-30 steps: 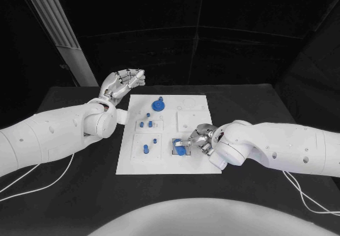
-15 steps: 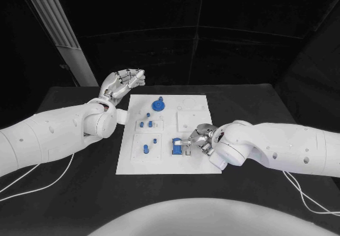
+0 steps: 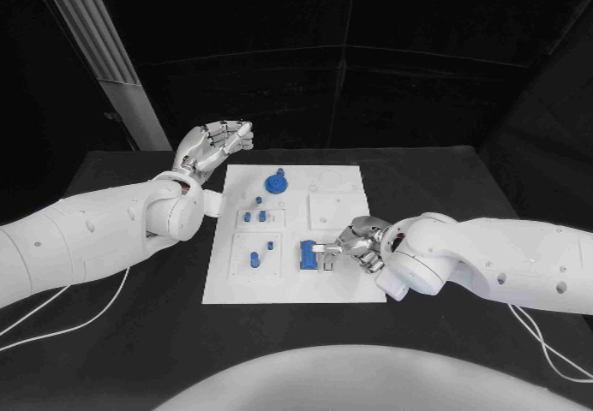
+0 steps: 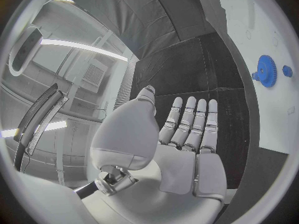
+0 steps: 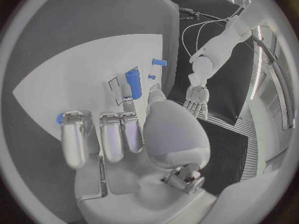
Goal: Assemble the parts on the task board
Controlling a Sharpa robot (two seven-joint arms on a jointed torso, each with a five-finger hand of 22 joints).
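Note:
The white task board (image 3: 333, 287) lies mid-table. On it are a blue gear (image 3: 276, 182), small blue pegs (image 3: 254, 212) and two blue pieces (image 3: 256, 258) in a left panel. A blue block (image 3: 307, 254) stands in a recess near the middle of the board's front half. My right hand (image 3: 355, 242) hovers just right of that block with fingers apart and nothing in them. In the right wrist view the block (image 5: 133, 83) lies just beyond the thumb tip. My left hand (image 3: 212, 144) is raised past the board's far left corner, palm (image 4: 181, 149) open and empty; the gear (image 4: 266, 77) lies off to its side.
Black tabletop surrounds the board, with room in front of it and to its right. White cables (image 3: 74, 317) trail on the table at the near left and near right (image 3: 537, 338). A pale slanted post (image 3: 117, 68) stands behind the table's left corner.
The right hand has let go of the blue block and drawn back to the right. The block, tilted in its fingers before, now stands in the recess. The left hand has not moved.

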